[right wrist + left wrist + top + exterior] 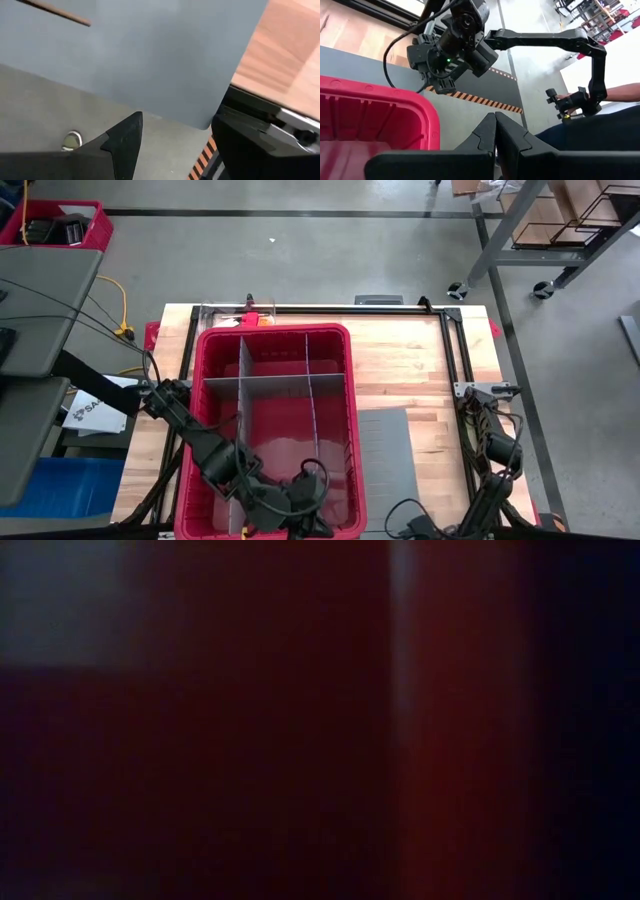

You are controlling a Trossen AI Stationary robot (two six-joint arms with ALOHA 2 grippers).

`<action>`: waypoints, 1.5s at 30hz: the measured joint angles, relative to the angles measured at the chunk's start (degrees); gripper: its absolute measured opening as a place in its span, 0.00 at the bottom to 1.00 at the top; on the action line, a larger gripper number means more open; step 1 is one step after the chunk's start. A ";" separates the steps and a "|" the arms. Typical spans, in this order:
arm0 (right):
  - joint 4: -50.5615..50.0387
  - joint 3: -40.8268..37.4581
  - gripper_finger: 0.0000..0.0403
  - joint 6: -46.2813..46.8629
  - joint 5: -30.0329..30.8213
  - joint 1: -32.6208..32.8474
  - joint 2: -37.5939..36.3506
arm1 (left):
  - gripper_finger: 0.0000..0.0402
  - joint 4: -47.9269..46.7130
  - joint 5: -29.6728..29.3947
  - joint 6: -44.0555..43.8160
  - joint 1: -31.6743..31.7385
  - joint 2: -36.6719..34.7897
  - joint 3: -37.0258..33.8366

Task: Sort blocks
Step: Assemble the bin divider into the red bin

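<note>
Although the red bin (274,340) is seen in full from above, no blocks can be made out in its compartments; only a small orange and red object (252,313) is glimpsed just beyond the bin's far rim, too small to be identified. The bin is set on the wooden table (400,370) and is split into compartments by grey slotted divider sheets (245,385), two running lengthwise and one crossing them. A flat grey sheet (385,460) is laid on the table just beside the bin's right wall. The left arm is reached over the bin's near end, and the left pincer (495,131) is shown in its wrist view with its two dark fingers pressed together, closed on nothing, at the bin's near red corner (395,107). The right arm is folded at the table's near right edge; the right pincer (172,145) is held open, its fingers well apart, over the edge of the grey sheet (165,55). In the left wrist view a person's arm (620,92) is seen at a separate control arm (580,97) beyond the table. The low view is filled by a dark red blur.
</note>
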 joint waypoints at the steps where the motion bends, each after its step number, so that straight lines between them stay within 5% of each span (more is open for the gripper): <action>1: 0.15 0.00 0.57 -0.32 0.56 -0.17 0.00 | 0.00 -0.05 0.00 0.00 -0.10 0.00 0.00; 13: 17.23 0.01 0.57 -7.24 8.79 -1.16 0.43 | 0.00 -0.06 0.00 0.02 -0.69 0.02 -0.01; 26: 15.14 0.09 0.57 0.92 12.94 5.44 -0.28 | 0.00 -0.01 0.69 -1.11 -1.49 0.02 0.00; 32: 23.68 -3.27 0.57 1.57 25.68 5.73 -0.31 | 0.00 0.09 1.20 -5.82 -1.51 0.02 -0.02; 41: 22.13 -4.80 0.57 3.63 29.02 13.30 -0.62 | 0.00 1.18 1.34 -14.26 -1.51 0.08 -0.04; 45: 30.77 -10.80 0.57 3.68 34.57 12.80 -0.58 | 0.00 3.39 1.01 -17.25 -1.00 0.09 -0.04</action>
